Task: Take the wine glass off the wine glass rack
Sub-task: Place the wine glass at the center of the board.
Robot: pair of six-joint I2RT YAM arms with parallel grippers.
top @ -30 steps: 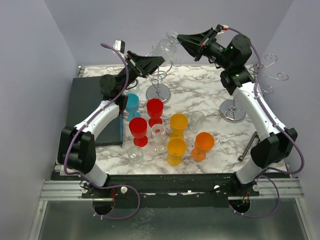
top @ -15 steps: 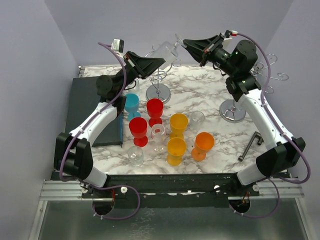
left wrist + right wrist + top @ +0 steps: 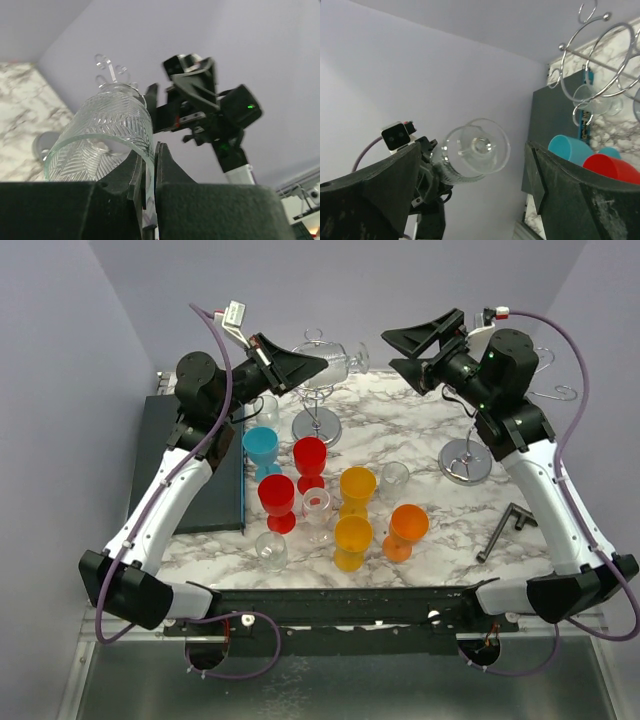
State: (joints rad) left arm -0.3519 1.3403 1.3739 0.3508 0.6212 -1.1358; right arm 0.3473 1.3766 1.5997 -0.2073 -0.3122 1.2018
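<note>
Top view, left gripper: my left gripper (image 3: pixel 322 362) is up at the far side, left of centre. Its fingers are clamped on the wine glass (image 3: pixel 340 361).
Top view, wine glass: it lies on its side in the air with the foot pointing right. It is above the base of the wine glass rack (image 3: pixel 317 426) and beside the top loops. I cannot tell whether it touches a wire.
Top view, right gripper: my right gripper (image 3: pixel 388 351) faces the foot from the right, fingers spread and apart from the glass.
Top view, table: on the marble table (image 3: pixel 420 430) a second rack (image 3: pixel 465 462) stands far right and a dark mat (image 3: pixel 190 455) lies left. A blue cup (image 3: pixel 261 446), red cups (image 3: pixel 310 456), yellow cups (image 3: pixel 357 484), an orange cup (image 3: pixel 408 526) and clear glasses (image 3: pixel 270 551) cluster near centre. An L-shaped metal key (image 3: pixel 498 532) lies near right.
Left wrist, fingers: my fingers (image 3: pixel 167 167) pinch the rim, with the glass wall caught between them.
Left wrist, glass: the leaf-cut bowl (image 3: pixel 107 125) reaches up and left, away from me. My right gripper (image 3: pixel 192 95) is beyond it.
Right wrist, fingers: my fingers (image 3: pixel 375 192) stand wide apart at both edges and touch nothing.
Right wrist, glass: the round foot (image 3: pixel 482 145) faces me, with my left gripper (image 3: pixel 427 175) behind the bowl.
Right wrist, surroundings: rack loops (image 3: pixel 562 47) show upper right. The blue cup (image 3: pixel 570 147) and a red one (image 3: pixel 612 167) are lower right.
</note>
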